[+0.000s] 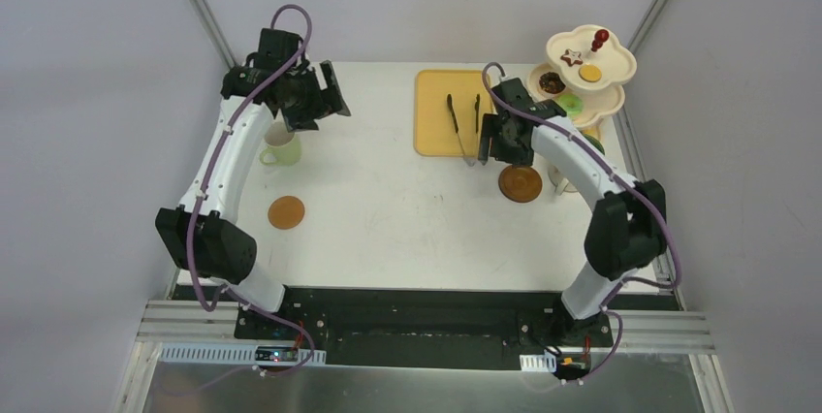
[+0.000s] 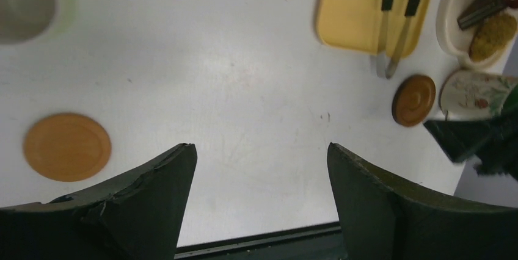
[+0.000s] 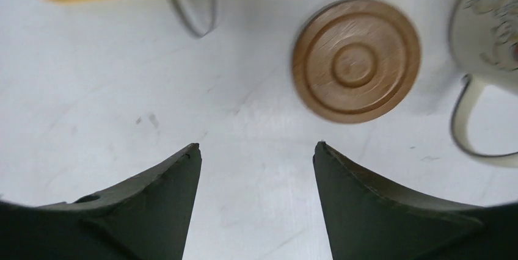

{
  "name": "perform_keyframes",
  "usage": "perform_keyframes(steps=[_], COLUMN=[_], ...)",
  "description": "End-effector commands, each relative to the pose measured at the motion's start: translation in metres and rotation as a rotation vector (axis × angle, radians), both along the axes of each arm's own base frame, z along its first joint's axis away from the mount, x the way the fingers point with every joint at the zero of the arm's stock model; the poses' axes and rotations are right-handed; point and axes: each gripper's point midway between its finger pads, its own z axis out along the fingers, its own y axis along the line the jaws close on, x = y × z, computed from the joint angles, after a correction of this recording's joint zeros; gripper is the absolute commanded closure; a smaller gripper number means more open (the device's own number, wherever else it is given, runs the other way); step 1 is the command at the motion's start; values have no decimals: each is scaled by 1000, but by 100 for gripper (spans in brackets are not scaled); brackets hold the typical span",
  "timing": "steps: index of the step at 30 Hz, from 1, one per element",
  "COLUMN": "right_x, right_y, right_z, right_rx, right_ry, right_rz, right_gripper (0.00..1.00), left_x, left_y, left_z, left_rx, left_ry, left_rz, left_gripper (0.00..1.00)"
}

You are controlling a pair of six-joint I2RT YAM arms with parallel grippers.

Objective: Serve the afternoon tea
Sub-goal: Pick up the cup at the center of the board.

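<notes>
**Reference point: yellow tray (image 1: 436, 93).** It carries only the black tongs (image 1: 454, 117) and is not part of the service.

**Right gripper (image 3: 256, 147).** The fingers are spread and nothing sits between them. The gripper hovers over the table (image 1: 407, 229) off the tray's near-right corner. The dark brown coaster (image 3: 356, 60) lies flat and bare just beyond that corner. The patterned mug (image 3: 488, 16) stands upright just to the coaster's right, clear of it. Judgement: the coaster is laid out as a seat for this mug. The spread fingers suit an approach to either item, and which one cannot be told.

**Left gripper (image 2: 262, 150).** The fingers are spread and hold nothing. The gripper hangs well left of the tray, above the pale mug (image 1: 279, 149). The light brown coaster (image 1: 286, 211) lies bare, well left of the tray and nearer the arm bases than that mug. Judgement: the mug needs a short carry toward the bases to reach it.

**Three-tier stand (image 1: 620, 64).** It stands just right of the tray, with toy pastries (image 1: 589, 73) on its tiers. Judgement: the pastries are served and the mugs are pending.

No third mug or coaster is visible.
</notes>
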Motion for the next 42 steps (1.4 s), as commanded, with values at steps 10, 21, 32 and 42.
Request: perform_keyframes(steps=[10, 21, 32, 42], right_x=[-98, -105, -97, -99], right_y=[54, 53, 49, 40], right_z=[35, 46, 57, 59], right_rx=[335, 346, 314, 283], right_ry=[70, 68, 61, 35], right_rz=[163, 171, 146, 111], right_gripper=[29, 27, 28, 27], left_x=[25, 50, 86, 78], left_y=[187, 227, 210, 194], left_z=[-23, -95, -147, -160], left_rx=[482, 604, 474, 381], left_ry=[178, 273, 294, 313], left_rz=[247, 68, 22, 52], left_gripper=[22, 32, 41, 81])
